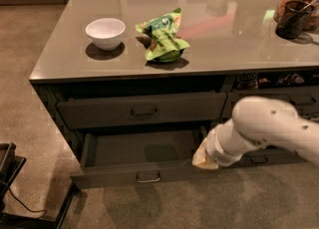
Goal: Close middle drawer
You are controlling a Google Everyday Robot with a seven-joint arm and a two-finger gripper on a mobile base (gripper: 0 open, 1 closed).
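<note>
Gripper [203, 159] hangs low at the right end of the middle drawer [109, 175], close by the top edge of its front panel; how wide it stands cannot be told. That drawer is pulled well out, below another drawer [99, 111]. On the counter [224, 49] above sit a white bowl [105, 33] and a green bag [163, 36].

Open middle drawer [109, 177] juts out, tool [203, 157] at right end; floor [164, 208] ahead free.
</note>
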